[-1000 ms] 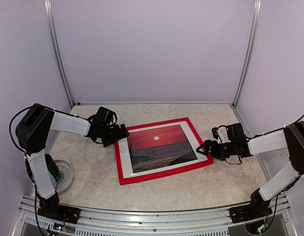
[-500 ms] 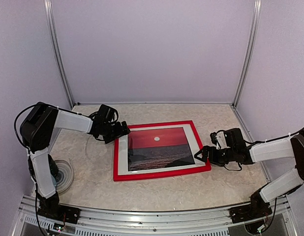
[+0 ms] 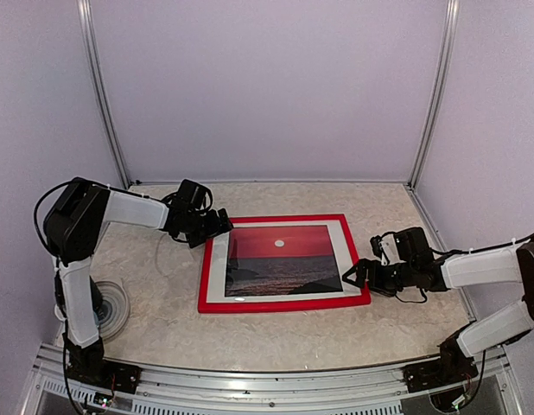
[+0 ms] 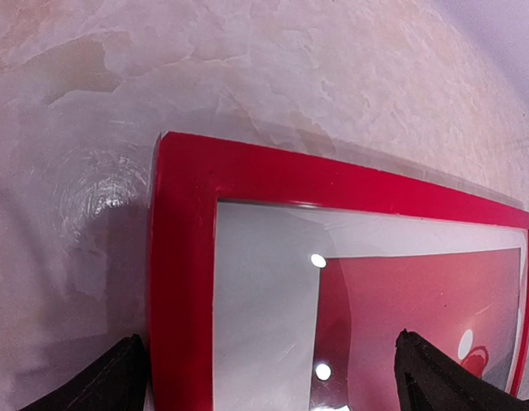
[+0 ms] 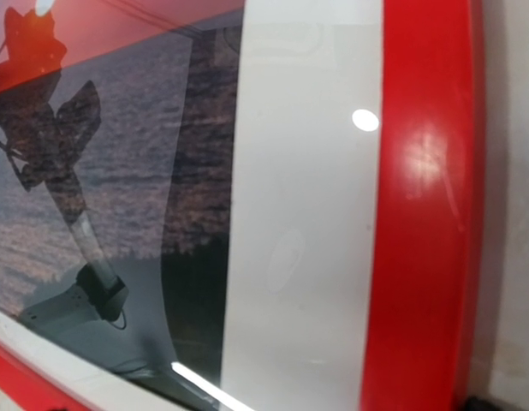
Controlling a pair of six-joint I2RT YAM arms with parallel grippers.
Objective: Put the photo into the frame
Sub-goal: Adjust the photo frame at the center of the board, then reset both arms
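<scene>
The red frame (image 3: 284, 304) lies flat in the middle of the table, with the sunset photo (image 3: 280, 255) inside it, picture side up. My left gripper (image 3: 220, 226) is low at the frame's far left corner. In the left wrist view that gripper (image 4: 273, 390) is open, its dark fingertips (image 4: 119, 381) straddling the frame's red rail (image 4: 183, 282) and the photo's white border (image 4: 264, 308). My right gripper (image 3: 352, 275) is at the near right corner, open. The right wrist view shows only the frame's rail (image 5: 423, 223) and the photo (image 5: 119, 171) close up; its fingers are out of view.
A round pale disc (image 3: 111, 307) lies on the marbled table (image 3: 163, 277) beside the left arm's base. Plain walls with metal posts (image 3: 103, 95) close in the back and both sides.
The frame with the photo has turned from skewed to nearly square with the table. The left gripper has followed its far left corner; the right gripper has slid nearer with the near right corner.
</scene>
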